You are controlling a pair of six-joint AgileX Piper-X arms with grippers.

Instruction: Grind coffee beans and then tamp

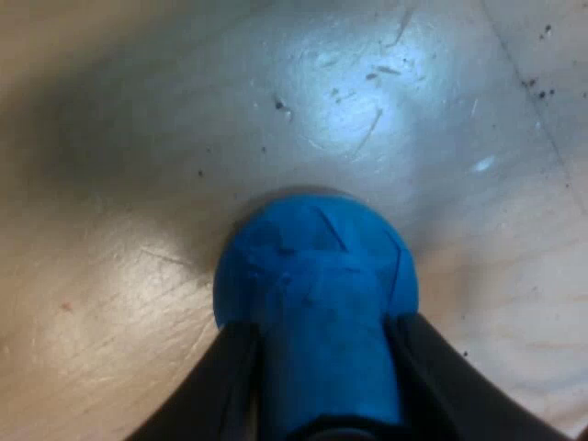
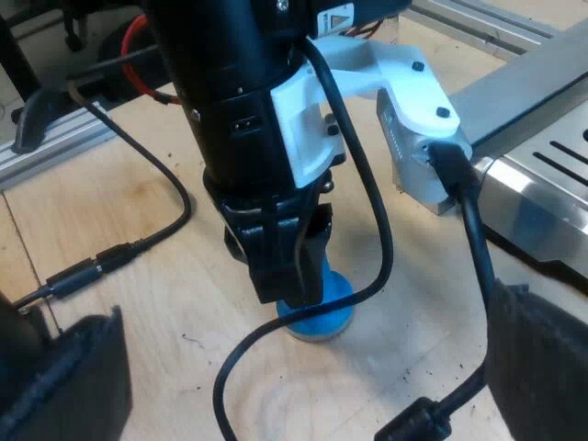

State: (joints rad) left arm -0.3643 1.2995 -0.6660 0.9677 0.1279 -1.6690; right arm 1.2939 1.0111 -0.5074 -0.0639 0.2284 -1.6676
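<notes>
Fingers (image 1: 439, 377) of my left gripper (image 1: 317, 340) are closed on either side of the blue tamper (image 1: 317, 262), gripping its stem. I see the tamper standing upright with its base on the wooden table (image 1: 129, 184), near the metal front tray of the espresso machine (image 2: 542, 175). My right gripper (image 2: 303, 372) hangs near the tamper, its fingers (image 2: 69, 377) spread wide and holding nothing.
</notes>
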